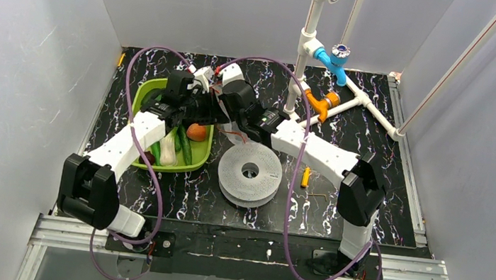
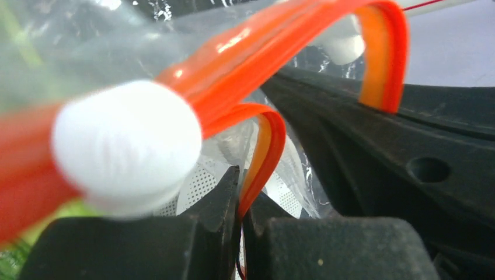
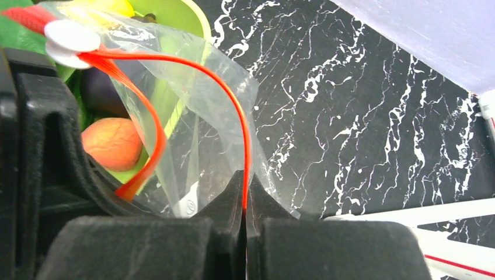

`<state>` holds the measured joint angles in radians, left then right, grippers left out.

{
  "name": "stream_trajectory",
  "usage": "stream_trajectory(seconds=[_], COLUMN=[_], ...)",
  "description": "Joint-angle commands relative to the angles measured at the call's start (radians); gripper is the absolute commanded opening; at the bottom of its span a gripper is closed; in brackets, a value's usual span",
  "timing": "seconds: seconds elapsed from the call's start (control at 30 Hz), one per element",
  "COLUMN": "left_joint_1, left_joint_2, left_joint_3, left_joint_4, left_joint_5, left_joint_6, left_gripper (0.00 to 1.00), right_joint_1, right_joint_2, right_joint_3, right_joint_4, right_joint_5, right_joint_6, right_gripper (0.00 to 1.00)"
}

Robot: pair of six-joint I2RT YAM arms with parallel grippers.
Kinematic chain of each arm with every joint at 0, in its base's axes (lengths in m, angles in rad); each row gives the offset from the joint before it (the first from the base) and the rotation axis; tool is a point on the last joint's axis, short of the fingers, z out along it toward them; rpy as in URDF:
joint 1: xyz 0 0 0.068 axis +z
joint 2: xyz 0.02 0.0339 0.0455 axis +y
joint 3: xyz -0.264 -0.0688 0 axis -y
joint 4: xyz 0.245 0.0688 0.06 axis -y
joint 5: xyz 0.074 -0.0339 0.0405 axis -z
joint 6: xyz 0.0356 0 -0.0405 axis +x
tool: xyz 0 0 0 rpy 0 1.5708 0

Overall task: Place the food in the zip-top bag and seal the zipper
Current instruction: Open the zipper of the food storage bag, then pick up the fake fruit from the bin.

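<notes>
Reaching over the green tray (image 1: pixel 142 91) at the left, the left gripper (image 2: pixel 240 192) is pinched tight on the zipper (image 2: pixel 262 146), with the orange-red strip caught between its black pads. A white slider (image 2: pixel 125 146) sits on the strip just left of that grip, blurred in the left wrist view. The food lies in the tray: a white-and-green stalk (image 1: pixel 167 150) and green cucumbers (image 1: pixel 186 145) toward the near side, an orange fruit (image 1: pixel 196 131) by the right rim, and an eggplant (image 3: pixel 102 93) and a yellow piece (image 3: pixel 114 7) farther back. The clear bag (image 3: pixel 198 111) hangs between the two grippers over the tray's right side, its two strips bowing apart from the slider. The right gripper (image 3: pixel 245 192), coming in from the right, is clamped on the other strip. Right of the tray a white perforated disc (image 1: pixel 249 174) lies on the table, then a small yellow stick (image 1: pixel 305 177). Far right stands a pipe frame with an orange fitting (image 1: pixel 319 104).
</notes>
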<state>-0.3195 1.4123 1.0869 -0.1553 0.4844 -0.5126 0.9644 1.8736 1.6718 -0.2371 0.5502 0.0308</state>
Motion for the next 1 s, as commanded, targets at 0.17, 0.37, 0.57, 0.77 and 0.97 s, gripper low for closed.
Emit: stream_trajectory(seconds=[0.17,0.37,0.57,0.77,0.97], left_joint_1=[0.023,0.066,0.09,0.121,0.196], left_joint_2=[-0.065,-0.194,-0.311,-0.348,-0.199], left_joint_3=[0.082,0.018,0.067,0.071,0.049], left_joint_4=[-0.24,-0.27,-0.502,-0.604,-0.538], left_joint_5=[-0.102,-0.037,-0.222,-0.372,-0.297], left_joint_6=[-0.018,-0.027,0.03,-0.004,-0.046], left_gripper=[0.3,0.69,0.9,0.92,0.95], right_joint_1=[-0.031,-0.035,-0.036,-0.041,-0.041], right_joint_2=[-0.099,-0.119,-0.109,-0.11,-0.147], right_joint_3=[-0.032,-0.068,-0.072,-0.062,-0.073], right_joint_4=[-0.001,-0.015,-0.015,-0.025,-0.033], right_joint_5=[0.018,-0.006,-0.017,-0.024,-0.043], right_joint_6=[0.004,-0.026,-0.009,-0.013,-0.003], right_gripper=[0.01,0.01,0.01,0.01,0.01])
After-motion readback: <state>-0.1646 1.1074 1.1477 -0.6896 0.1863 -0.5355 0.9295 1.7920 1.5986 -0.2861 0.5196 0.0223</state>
